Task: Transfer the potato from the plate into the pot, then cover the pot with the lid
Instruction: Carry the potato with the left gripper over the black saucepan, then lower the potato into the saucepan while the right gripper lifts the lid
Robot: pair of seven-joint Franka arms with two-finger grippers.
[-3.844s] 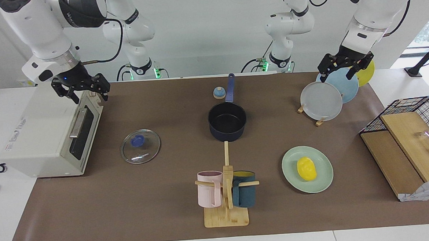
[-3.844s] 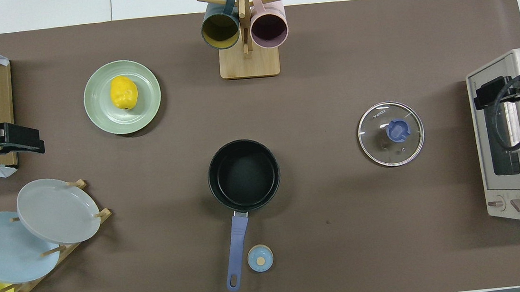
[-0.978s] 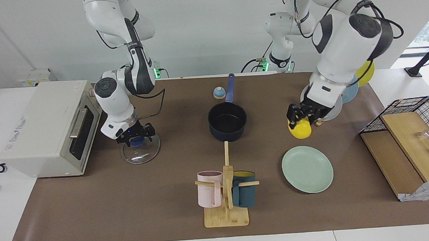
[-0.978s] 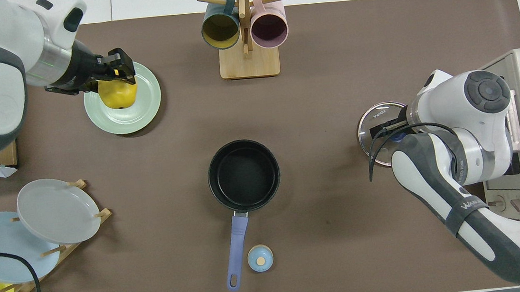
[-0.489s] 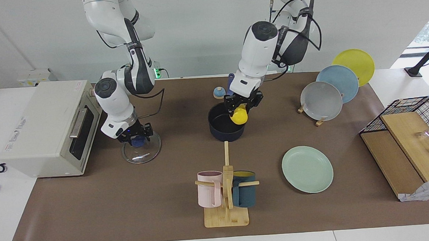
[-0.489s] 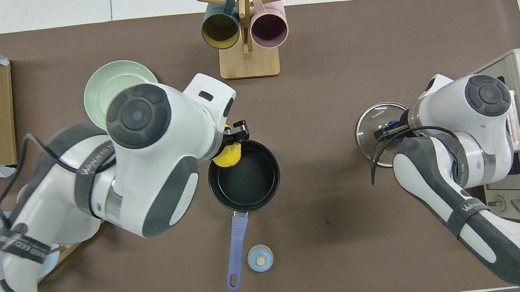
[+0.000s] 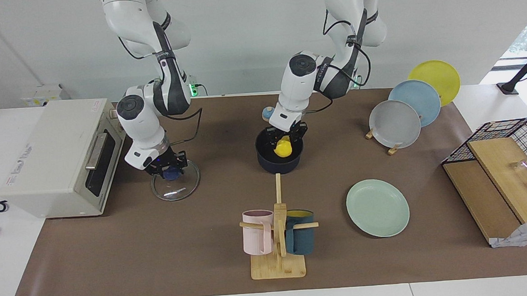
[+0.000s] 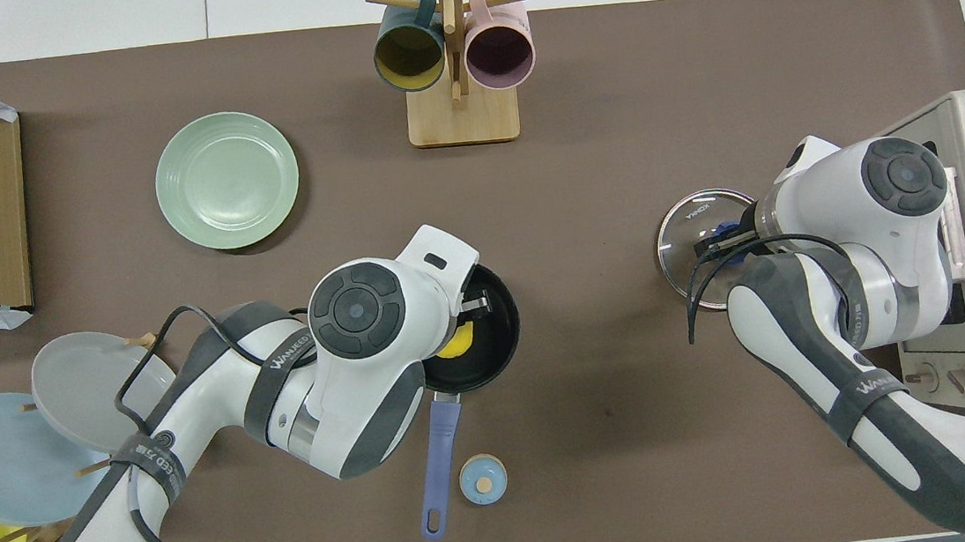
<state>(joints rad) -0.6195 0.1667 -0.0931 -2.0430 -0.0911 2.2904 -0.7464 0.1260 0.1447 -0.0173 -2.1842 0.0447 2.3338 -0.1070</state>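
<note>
Now the potato [image 7: 283, 148] sits inside the pot [image 7: 264, 159]; the plate [image 7: 377, 208] lies bare.

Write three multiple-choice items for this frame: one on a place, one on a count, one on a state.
1. Where is the potato?
A. on the plate
B. inside the pot, at the left hand
C. on the mug stand

2. How many plates stand upright in the rack?
A. two
B. three
C. four

3. What is the right hand doing?
A. hanging over the toaster oven
B. resting on the table
C. shut on the lid's knob

Key: 1 B, the left hand has it down within the pot, and the plate is bare. 2 B, grey, blue and yellow. 3 C, the right hand grips the knob of the lid.
</note>
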